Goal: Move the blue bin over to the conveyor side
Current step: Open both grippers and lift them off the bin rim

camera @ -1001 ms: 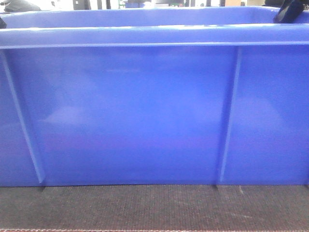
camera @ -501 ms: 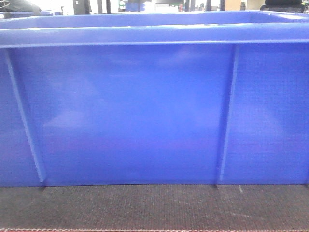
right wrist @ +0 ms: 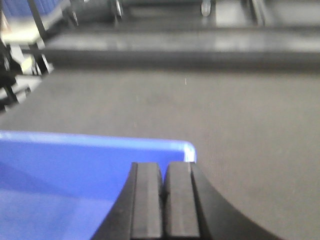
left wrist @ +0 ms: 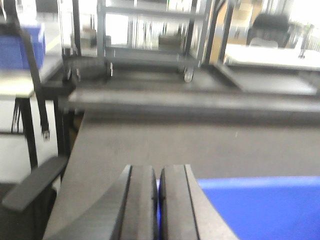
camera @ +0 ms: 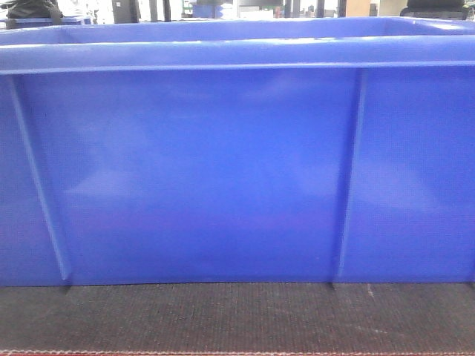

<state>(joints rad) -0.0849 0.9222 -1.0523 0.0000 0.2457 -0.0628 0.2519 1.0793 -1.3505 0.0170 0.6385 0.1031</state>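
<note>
The blue bin [camera: 223, 170] fills the front view, its ribbed near wall standing on the conveyor [camera: 237, 315], a dark woven belt with a thin red edge strip [camera: 237, 353]. In the left wrist view my left gripper [left wrist: 158, 170] is shut, only a hairline slit showing blue, and hangs over the bin's left end [left wrist: 260, 210]. My right gripper [right wrist: 163, 167] is shut with nothing between its fingers, just inside the bin's right corner [right wrist: 65, 185]. Neither gripper shows on the rim in the front view.
Grey belt [right wrist: 240, 125] stretches beyond the bin to a dark rail [left wrist: 200, 102]. Behind it stand a wheeled metal rack [left wrist: 150, 30], a white table [left wrist: 270, 55] and another blue crate [left wrist: 20, 47]. A black armrest [left wrist: 32, 182] sits at the left.
The dark gripper at the bin's top right rim one second ago is gone from the front view, as is the dark bit at the left edge. The bin looks unmoved since half a second ago.
</note>
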